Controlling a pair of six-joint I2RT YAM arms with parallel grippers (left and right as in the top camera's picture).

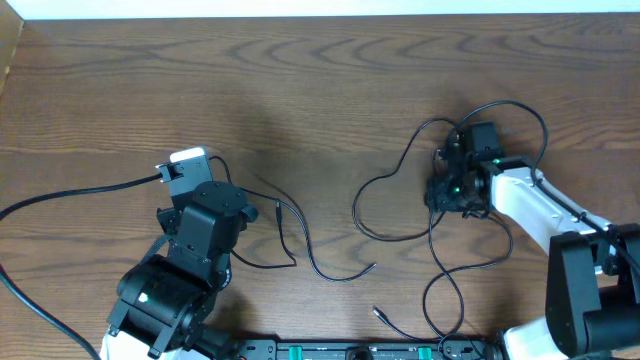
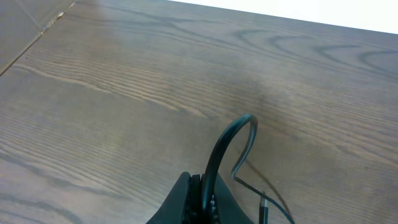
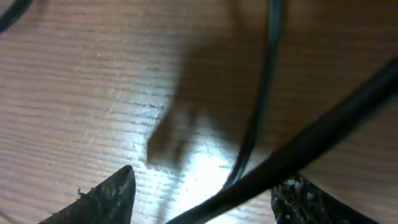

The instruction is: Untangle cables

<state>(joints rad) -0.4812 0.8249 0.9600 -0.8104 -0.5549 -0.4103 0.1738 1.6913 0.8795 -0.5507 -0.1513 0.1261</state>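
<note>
Only black cables show. One cable (image 1: 300, 243) lies right of my left arm (image 1: 205, 215), with a plug end (image 1: 279, 210). My left gripper (image 2: 205, 194) is shut on a black cable (image 2: 219, 149) that arches up from the jaws and drops to the table beside a plug (image 2: 262, 206). Another cable (image 1: 372, 187) loops across the middle right into a tangle under my right gripper (image 1: 452, 188). In the right wrist view that gripper (image 3: 205, 200) is open close above the table, with a cable (image 3: 311, 140) crossing between its fingers and a thinner strand (image 3: 261, 93) behind.
A thick black lead (image 1: 70, 192) runs from the left edge to the white block (image 1: 190, 158) on my left wrist. A loose plug end (image 1: 379, 313) lies near the front edge. The table's far edge (image 1: 320, 14) runs along the top.
</note>
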